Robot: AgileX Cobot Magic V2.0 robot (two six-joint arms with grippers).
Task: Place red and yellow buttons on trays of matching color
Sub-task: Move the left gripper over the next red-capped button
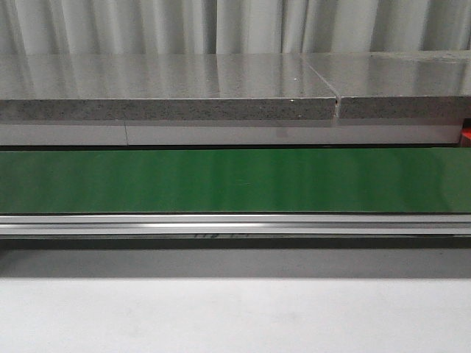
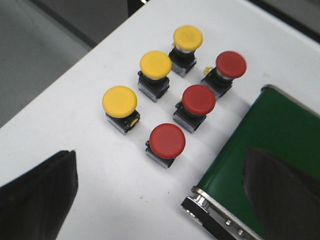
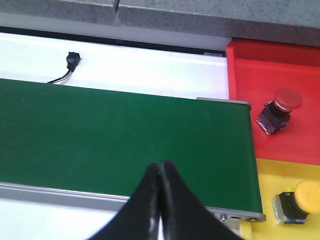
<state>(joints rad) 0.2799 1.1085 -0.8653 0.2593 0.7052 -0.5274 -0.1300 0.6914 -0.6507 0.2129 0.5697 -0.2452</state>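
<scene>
Buttons are sitting in two places right now: six on the white bench (image 2: 75, 125) under the left arm, three yellow (image 2: 119, 101) (image 2: 155, 64) (image 2: 188, 38) in one row and three red (image 2: 167, 141) (image 2: 199, 99) (image 2: 231, 64) in the row beside it, the red row running nearer the end of the green conveyor belt (image 2: 250, 160). All six standing upright, cap up, close together but not touching as far as I can tell

Left hand (image 2: 165, 200) is hovering above them, fingers spread wide, gripping nothing

Right hand (image 3: 160, 200) is hanging over the belt's other end, fingers pressed together, nothing between them. Past that end one red button (image 3: 279, 111) is already standing upright on the red tray (image 3: 270, 65) and one yellow button (image 3: 299, 201) is standing on the yellow tray (image 3: 280, 172)

Front view is showing only bare belt, no arms

Handling guess: rigid plastic, light, not fragile. Domed cap is looking smooth and likely slippery; I'd be closing the fingers on the square dark base or just under the cap rim. Tight spacing is risking a knocked neighbour, so an outer button looks like the safer first pick
</scene>
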